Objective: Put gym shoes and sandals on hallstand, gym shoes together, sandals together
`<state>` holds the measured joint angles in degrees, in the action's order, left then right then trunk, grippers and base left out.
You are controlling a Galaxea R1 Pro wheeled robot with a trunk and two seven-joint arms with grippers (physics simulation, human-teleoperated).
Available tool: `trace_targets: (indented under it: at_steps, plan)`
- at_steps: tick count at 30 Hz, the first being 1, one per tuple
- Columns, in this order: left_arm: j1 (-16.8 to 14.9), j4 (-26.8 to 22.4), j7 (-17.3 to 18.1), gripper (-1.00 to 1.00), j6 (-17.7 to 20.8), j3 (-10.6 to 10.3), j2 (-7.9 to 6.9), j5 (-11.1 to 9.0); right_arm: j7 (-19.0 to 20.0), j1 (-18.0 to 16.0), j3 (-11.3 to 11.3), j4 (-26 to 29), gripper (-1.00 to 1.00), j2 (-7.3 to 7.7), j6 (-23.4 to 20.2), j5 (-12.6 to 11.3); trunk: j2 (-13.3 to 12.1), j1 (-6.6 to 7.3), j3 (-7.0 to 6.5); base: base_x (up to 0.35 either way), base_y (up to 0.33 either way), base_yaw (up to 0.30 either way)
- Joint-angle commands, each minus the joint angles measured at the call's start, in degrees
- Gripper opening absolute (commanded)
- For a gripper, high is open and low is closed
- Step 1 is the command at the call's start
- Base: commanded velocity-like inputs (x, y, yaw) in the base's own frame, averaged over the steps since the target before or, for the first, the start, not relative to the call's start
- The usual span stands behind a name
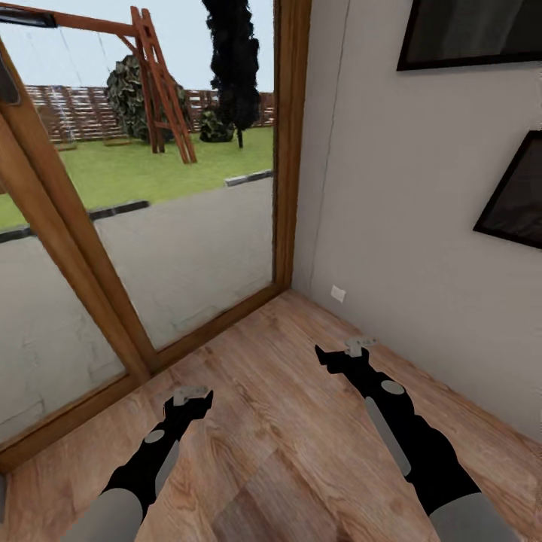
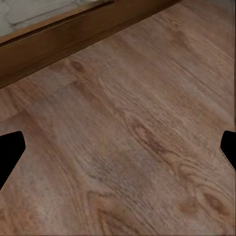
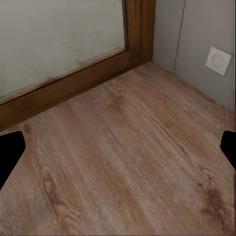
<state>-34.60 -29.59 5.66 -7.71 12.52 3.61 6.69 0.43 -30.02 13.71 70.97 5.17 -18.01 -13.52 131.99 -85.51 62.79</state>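
Left fingers (image 2: 10, 152): two black tips at opposite edges of the left wrist view, spread wide, nothing between them but bare plank. Right fingers (image 3: 10, 155): same stance in the right wrist view, tips far apart, gripping nothing.

From the head view, my left gripper (image 1: 190, 397) hangs above the corridor floor (image 1: 286, 421), arm reaching forward, grey and black. My right gripper (image 1: 342, 352) reaches further ahead, near the base of the wall (image 1: 421, 226), also above the boards and not touching them.

Floor under both hands: warm light-brown wood planks, grain and dark knots plain in both wrist views.

Ahead of the left hand: wooden door frame (image 1: 75, 248) with large glass panes, its lower rail meeting the planks. Through the glass: grey paved strip, lawn (image 1: 150, 169), a wooden swing frame (image 1: 162, 83), a dark tall tree (image 1: 233, 60), slatted fence behind.

Corner where frame meets wall lies ahead of the right hand. A small white wall socket (image 3: 219, 60) sits low on the pale wall, just above the floor, beside that corner. Higher on the wall, two dark-framed pictures (image 1: 470, 34), one above the other, both cut by the view's edge.
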Motion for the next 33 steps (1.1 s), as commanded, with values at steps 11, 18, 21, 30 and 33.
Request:
trace_targets:
  at_steps: [11,18,21,30,33]
  plan:
    - [0.0,0.0,0.4,1.0,-0.2,0.5,0.0,0.6,0.0,0.0,0.0,-0.1,1.0,0.07,-0.1,-0.1,0.0,-0.01,0.05,0.257,0.227,-0.279]
    - [0.0,0.4,0.4,1.0,-0.4,0.4,-0.01,0.6,-0.2,0.1,-0.2,-1.2,1.0,0.04,0.1,-0.1,0.0,-0.01,0.05,0.175,0.219,-0.287]
    - [0.0,0.4,0.4,1.0,-0.5,0.4,0.04,0.6,-0.3,0.2,-0.3,-2.5,1.0,0.29,0.6,0.1,0.0,-0.01,0.06,0.039,0.071,-0.295]
    - [2.8,-0.2,0.4,1.0,-1.6,0.3,-0.44,1.2,-7.8,1.1,-0.6,-26.1,1.0,2.53,22.1,0.1,0.0,-0.01,0.25,0.005,0.009,-0.297]
    - [4.5,-0.3,0.1,1.0,-4.5,0.3,-0.88,1.4,-9.3,1.3,-0.6,-32.7,1.0,2.86,27.5,0.0,0.0,-0.01,0.31,0.0,0.0,-0.297]
